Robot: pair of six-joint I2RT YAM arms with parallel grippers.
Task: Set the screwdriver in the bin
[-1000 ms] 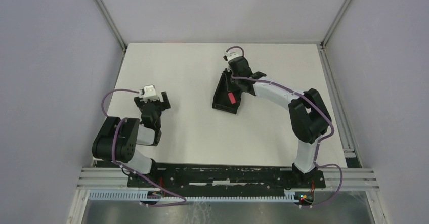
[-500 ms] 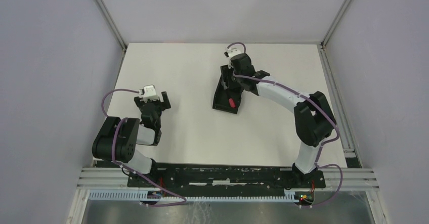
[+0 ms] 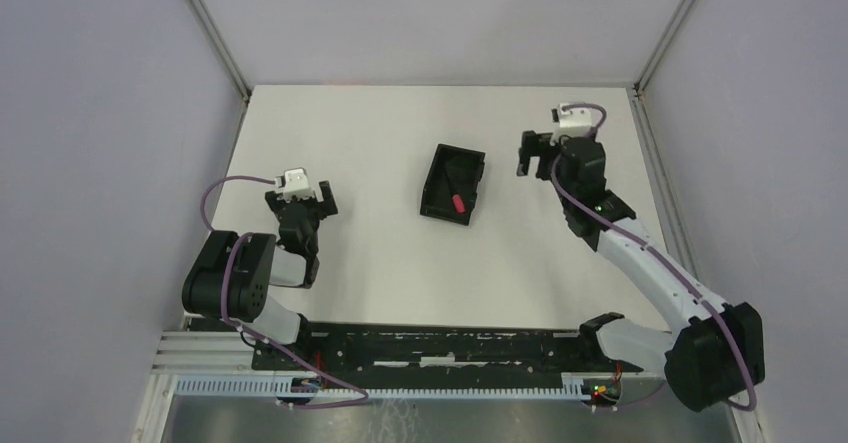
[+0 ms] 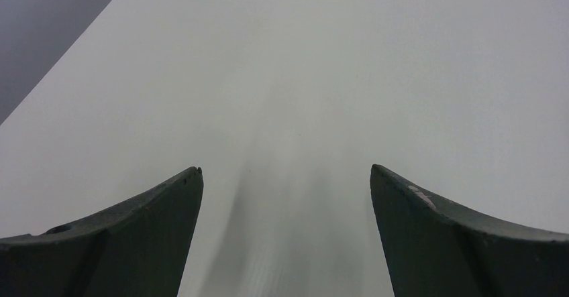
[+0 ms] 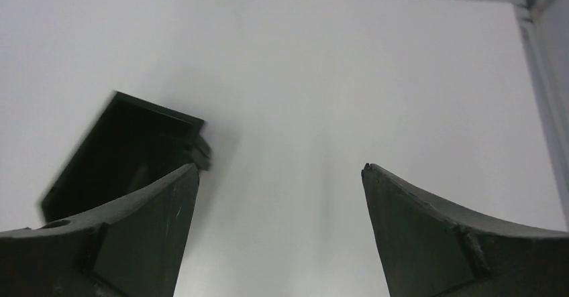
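You'll find the screwdriver point(image 3: 456, 203) lying inside the bin point(image 3: 428, 185) at the centre of the overhead frame. Its red handle is toward the bin's lower end, and the shaft is hard to make out against the dark floor. Your right gripper point(image 3: 536, 156) sits right of the bin, apart from it, fingers spread with nothing between them. Your left gripper point(image 3: 300, 201), at frame left, is likewise spread wide over the table point(image 3: 380, 263).
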